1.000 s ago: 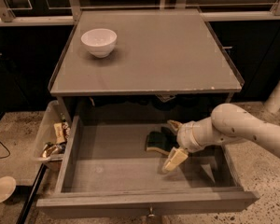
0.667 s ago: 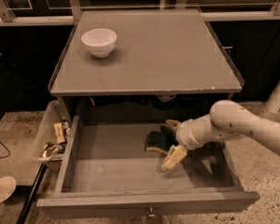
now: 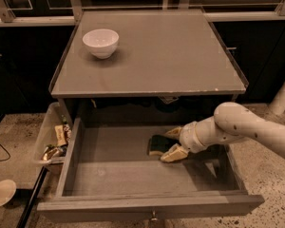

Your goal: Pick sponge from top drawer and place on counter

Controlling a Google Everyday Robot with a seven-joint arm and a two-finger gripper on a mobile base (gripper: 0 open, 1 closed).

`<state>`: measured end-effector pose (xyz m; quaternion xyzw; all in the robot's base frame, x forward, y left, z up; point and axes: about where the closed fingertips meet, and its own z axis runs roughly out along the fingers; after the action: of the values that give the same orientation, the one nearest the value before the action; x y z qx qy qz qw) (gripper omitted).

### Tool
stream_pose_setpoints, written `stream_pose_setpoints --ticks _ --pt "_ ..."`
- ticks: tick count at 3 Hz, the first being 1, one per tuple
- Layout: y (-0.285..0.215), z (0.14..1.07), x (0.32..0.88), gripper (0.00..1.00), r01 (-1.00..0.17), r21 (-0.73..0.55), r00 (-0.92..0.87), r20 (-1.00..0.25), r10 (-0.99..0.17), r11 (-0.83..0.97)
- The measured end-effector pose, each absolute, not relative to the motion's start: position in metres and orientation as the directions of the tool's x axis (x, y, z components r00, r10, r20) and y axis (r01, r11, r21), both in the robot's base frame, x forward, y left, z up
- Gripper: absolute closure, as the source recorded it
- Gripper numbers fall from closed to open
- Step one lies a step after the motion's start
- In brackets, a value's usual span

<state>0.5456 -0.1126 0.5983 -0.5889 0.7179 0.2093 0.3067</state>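
Observation:
The top drawer [image 3: 147, 205] is pulled wide open below the counter [image 3: 152, 56]. The sponge [image 3: 156, 145], dark green over yellow, lies on the drawer floor right of centre. My gripper [image 3: 174, 143] reaches in from the right. Its tan fingers [image 3: 175, 153] sit on either side of the sponge's right end and are closing onto it. The sponge still rests low in the drawer.
A white bowl [image 3: 100, 42] stands on the counter's back left. A clear plastic bin [image 3: 50, 141] of clutter sits left of the drawer. A white disc [image 3: 1, 193] lies on the speckled floor at lower left. My arm [image 3: 247, 127] crosses the drawer's right wall.
The gripper's fingers have drawn closer together around the sponge's right end. The arm has shifted slightly left and deeper into the drawer.

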Motion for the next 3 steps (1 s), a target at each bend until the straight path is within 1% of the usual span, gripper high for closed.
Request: stream_pose_setpoints --ticks 2,3 --pt "-0.113 0.598 0.546 0.88 -0.974 -0.060 -0.118 -0.687 -0.717 0.219" --pt "-0.121 0.611 0.532 1.00 -0.975 -0.046 -0.126 -0.686 -0.716 0.215"
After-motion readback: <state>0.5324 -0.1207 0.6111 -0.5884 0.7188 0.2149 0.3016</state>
